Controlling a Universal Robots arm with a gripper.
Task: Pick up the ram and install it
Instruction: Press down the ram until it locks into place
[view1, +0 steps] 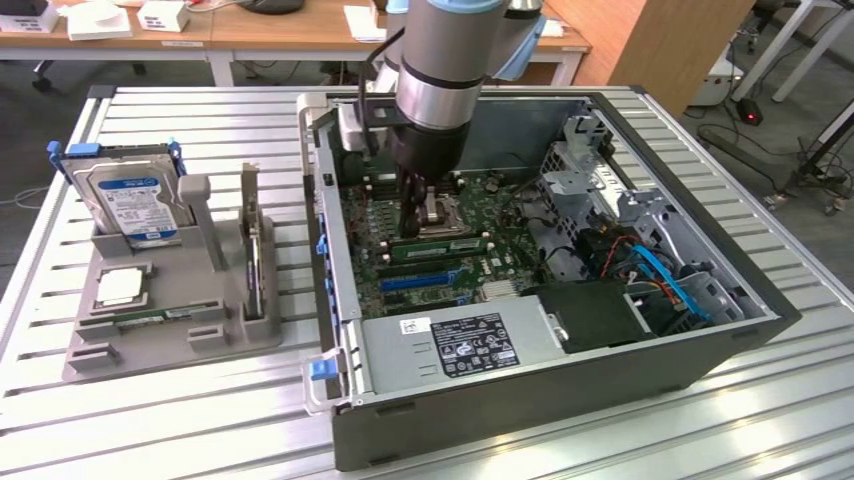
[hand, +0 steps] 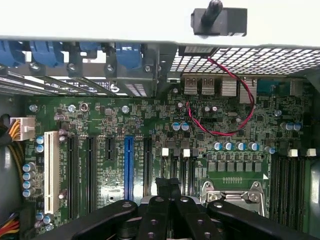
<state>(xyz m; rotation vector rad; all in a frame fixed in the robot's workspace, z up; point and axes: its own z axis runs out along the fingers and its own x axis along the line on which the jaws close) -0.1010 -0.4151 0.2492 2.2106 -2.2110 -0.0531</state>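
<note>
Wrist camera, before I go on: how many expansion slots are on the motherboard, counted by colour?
white expansion slot: 1
blue expansion slot: 1
black expansion slots: 4, one of them short
Total: 6

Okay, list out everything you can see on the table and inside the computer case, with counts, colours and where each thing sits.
computer case: one, dark grey, open, on the exterior view's right of the slatted table
motherboard: one, green, on the case floor
ram: two, green sticks, one lying on the motherboard beside the CPU socket, one in the parts holder
power supply: one, silver with label, near front of the case
parts holder: one, grey, on the table, exterior view's left
hard drive: one, silver with blue label, standing in the holder
expansion card: one, dark, upright in the holder
red and black wire: one pair, looped over the motherboard
gripper: one, black, shut, down inside the case over the motherboard
</note>
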